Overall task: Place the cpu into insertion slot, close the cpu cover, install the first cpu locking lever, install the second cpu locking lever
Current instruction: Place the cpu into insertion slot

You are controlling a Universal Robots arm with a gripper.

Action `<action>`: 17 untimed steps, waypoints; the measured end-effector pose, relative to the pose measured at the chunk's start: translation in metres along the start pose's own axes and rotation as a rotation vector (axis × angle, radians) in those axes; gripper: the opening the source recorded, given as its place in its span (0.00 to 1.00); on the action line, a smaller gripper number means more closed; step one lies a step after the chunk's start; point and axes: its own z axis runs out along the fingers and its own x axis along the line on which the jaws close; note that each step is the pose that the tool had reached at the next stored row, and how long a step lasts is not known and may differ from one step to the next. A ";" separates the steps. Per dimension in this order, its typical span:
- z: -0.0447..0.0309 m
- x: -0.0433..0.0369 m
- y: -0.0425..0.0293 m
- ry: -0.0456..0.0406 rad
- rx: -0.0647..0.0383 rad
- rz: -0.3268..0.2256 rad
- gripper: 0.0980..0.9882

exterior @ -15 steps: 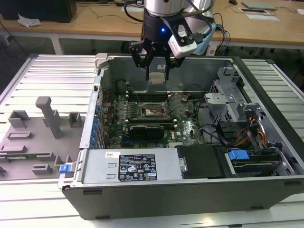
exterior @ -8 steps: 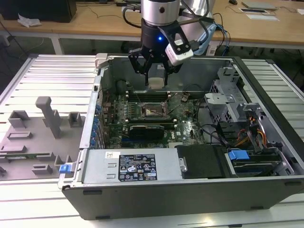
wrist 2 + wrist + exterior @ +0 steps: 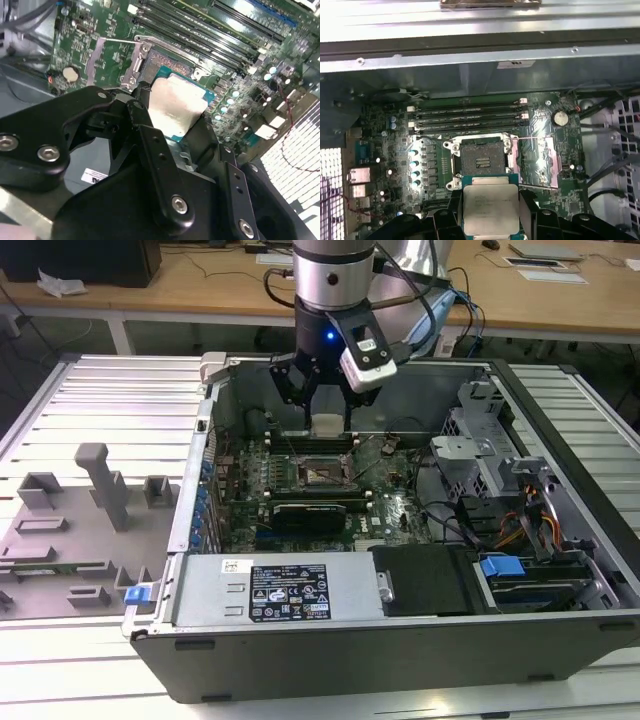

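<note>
The gripper (image 3: pixel 326 408) has its jaws clamped on two edges of the cpu (image 3: pixel 490 210), held flat above the insertion slot (image 3: pixel 481 162). Seating it well likely needs the chip level and its corners squared to that slot.

This looks like a robotics lab or workshop: under the pincer (image 3: pixel 324 408) an opened computer case (image 3: pixel 400 652) lies on a slatted metal bench (image 3: pixel 110 390), and behind it stand wooden desks (image 3: pixel 200 285).
</note>
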 end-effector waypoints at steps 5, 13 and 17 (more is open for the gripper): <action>0.0009 0.0001 -0.0001 -0.0083 0.005 0.100 0.50; 0.0013 0.0001 -0.0001 -0.0232 0.015 0.282 0.50; 0.0014 0.0001 -0.0001 -0.0309 0.020 0.376 0.50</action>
